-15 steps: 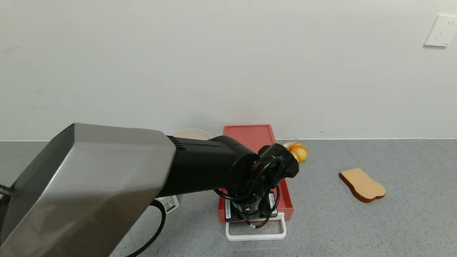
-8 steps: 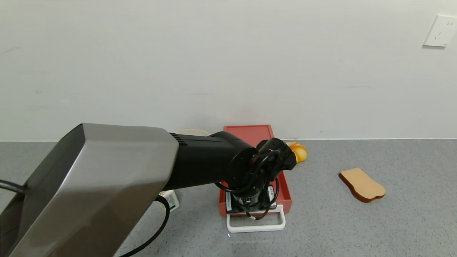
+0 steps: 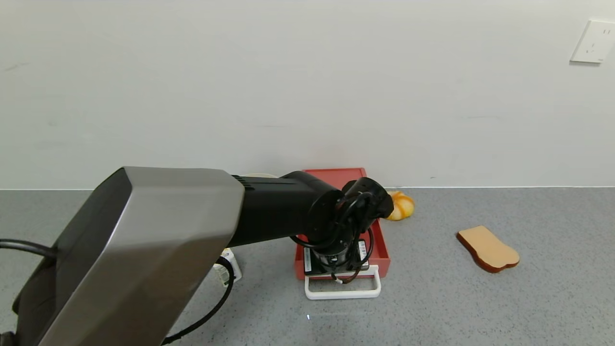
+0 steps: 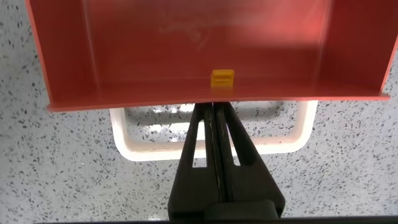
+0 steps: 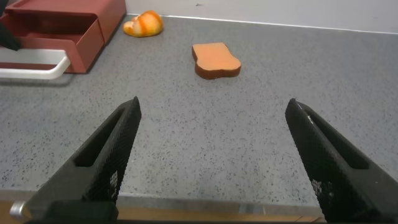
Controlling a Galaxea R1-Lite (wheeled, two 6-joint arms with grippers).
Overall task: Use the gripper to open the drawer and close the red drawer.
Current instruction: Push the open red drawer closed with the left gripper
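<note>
Left gripper [image 4: 214,118] fingers pressed together, tips against near front wall of red drawer [image 4: 205,50], inside white loop handle [image 4: 127,146]. Right gripper [image 5: 211,152] spread wide, near edge.

The head camera looks forward and down from above the speckled grey tabletop [image 3: 480,307], facing the white wall along its far edge. The left wrist camera hangs close over the coral-red plastic drawer box [image 4: 211,50] and its white loop handle [image 4: 124,140], looking almost straight down. The right wrist camera sits low near the tabletop's near edge, looking across it. All three views share the drawer.
</note>
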